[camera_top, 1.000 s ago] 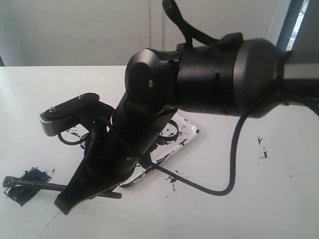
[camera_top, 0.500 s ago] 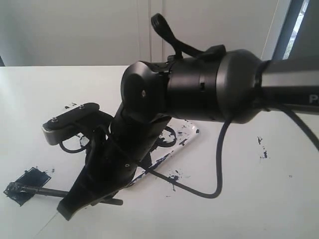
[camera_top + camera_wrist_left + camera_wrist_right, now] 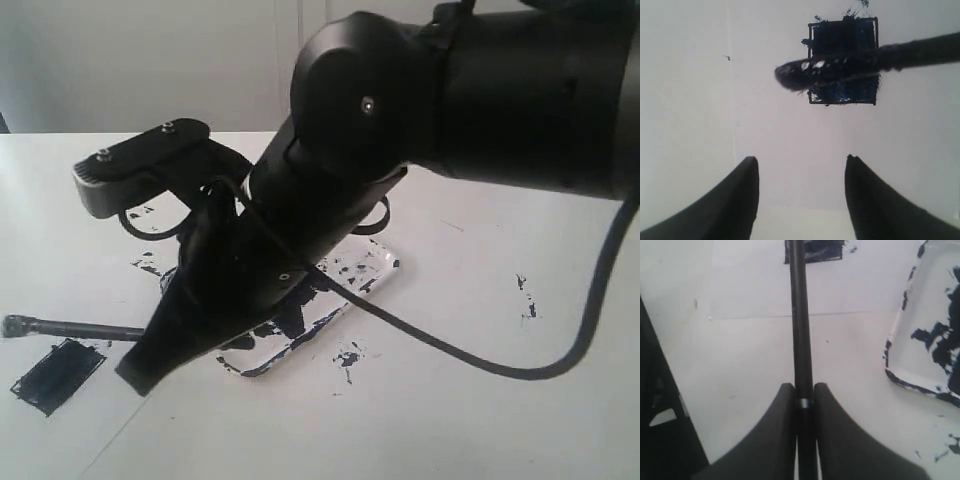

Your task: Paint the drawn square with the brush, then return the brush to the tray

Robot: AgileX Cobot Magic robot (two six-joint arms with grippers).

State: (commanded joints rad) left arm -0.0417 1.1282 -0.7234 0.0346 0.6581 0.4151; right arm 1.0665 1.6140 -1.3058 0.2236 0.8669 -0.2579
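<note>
My right gripper [image 3: 802, 390] clamps the brush [image 3: 799, 315] at its silver band, the tip hovering over the filled drawn square [image 3: 845, 32] near the tray [image 3: 920, 357]. I should carry it level over the tray's rim, then lower gently. The left gripper [image 3: 800, 161] hangs open and empty.

Soft, even light whitens the counter [image 3: 480, 430]; shadows are faint. Wrist views are blurred up close (the brush [image 3: 850, 62] tip especially), exterior slightly washed out.

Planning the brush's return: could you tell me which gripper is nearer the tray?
Right. The right gripper, holding the brush, is beside the tray; the left gripper faces the square.
</note>
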